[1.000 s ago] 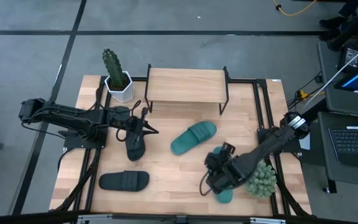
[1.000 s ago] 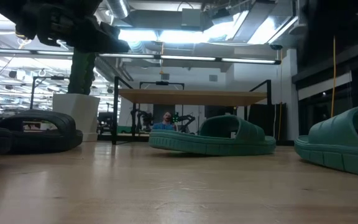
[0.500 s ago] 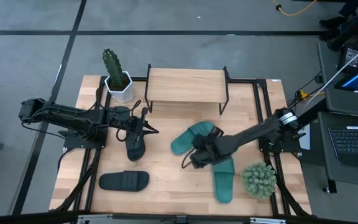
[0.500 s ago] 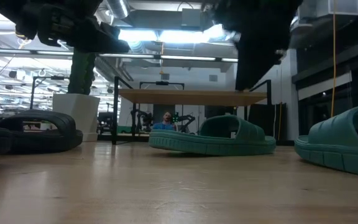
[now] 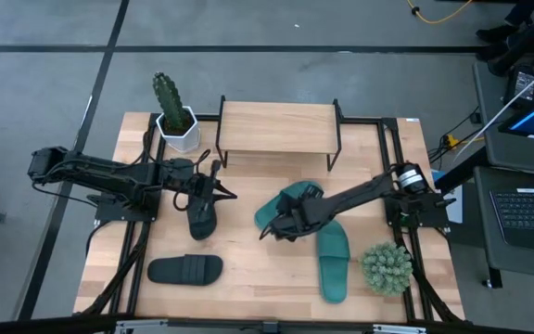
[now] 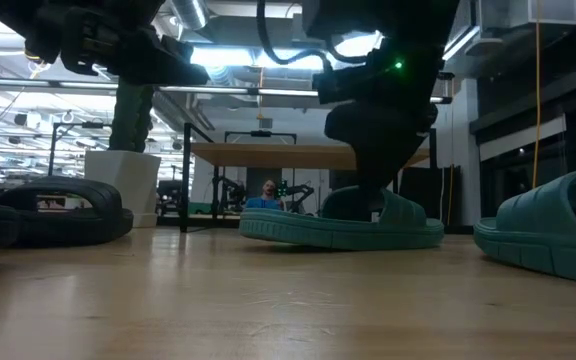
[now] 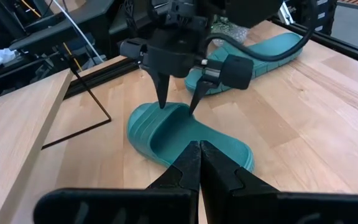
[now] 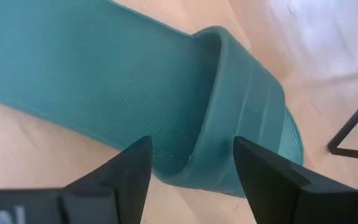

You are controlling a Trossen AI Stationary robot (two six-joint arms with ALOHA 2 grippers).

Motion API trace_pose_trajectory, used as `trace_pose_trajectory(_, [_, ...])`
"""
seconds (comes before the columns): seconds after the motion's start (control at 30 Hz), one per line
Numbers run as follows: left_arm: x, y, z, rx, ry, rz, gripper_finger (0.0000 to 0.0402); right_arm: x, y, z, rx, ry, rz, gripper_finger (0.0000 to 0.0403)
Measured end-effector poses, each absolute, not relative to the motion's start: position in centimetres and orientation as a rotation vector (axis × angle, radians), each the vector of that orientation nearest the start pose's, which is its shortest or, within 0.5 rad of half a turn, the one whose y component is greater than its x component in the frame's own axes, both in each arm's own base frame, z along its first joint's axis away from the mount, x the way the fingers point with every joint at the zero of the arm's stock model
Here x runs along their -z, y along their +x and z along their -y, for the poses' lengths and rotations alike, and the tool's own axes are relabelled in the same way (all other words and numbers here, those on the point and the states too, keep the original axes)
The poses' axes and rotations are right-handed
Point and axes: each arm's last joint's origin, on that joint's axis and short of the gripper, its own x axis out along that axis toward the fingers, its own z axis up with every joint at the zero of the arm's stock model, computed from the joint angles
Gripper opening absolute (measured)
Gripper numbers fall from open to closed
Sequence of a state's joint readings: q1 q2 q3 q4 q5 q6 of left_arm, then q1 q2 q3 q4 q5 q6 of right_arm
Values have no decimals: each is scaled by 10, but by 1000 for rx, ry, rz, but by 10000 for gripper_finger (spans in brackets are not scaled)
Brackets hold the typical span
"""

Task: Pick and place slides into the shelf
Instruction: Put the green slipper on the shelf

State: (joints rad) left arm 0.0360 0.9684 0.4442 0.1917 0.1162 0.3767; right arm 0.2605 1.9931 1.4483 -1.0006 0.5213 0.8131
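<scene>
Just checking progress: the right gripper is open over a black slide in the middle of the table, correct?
Not quite. The right gripper is open, but the slide beneath it is teal-green, not black; the left wrist view shows this clearly. It does lie mid-table.

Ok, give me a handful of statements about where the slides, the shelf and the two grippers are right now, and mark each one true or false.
1. The right gripper is open above the strap of a teal slide. True.
2. Both black slides sit on the shelf. False: its top is bare; one black slide lies flat on the table, the other black slide is by the left gripper.
3. The left gripper is shut. True.
4. The second teal slide lies near the fuzzy green plant. True.
5. The cactus pot stands right of the shelf. False: left of it.
</scene>
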Motion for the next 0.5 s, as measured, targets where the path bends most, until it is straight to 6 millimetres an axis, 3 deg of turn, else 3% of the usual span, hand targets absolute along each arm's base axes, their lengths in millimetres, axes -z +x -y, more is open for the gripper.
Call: trace_pose_trajectory(0.5, [-218,204,-4,142,347,-316,0,-175,356,-73,797,53,-1281,211])
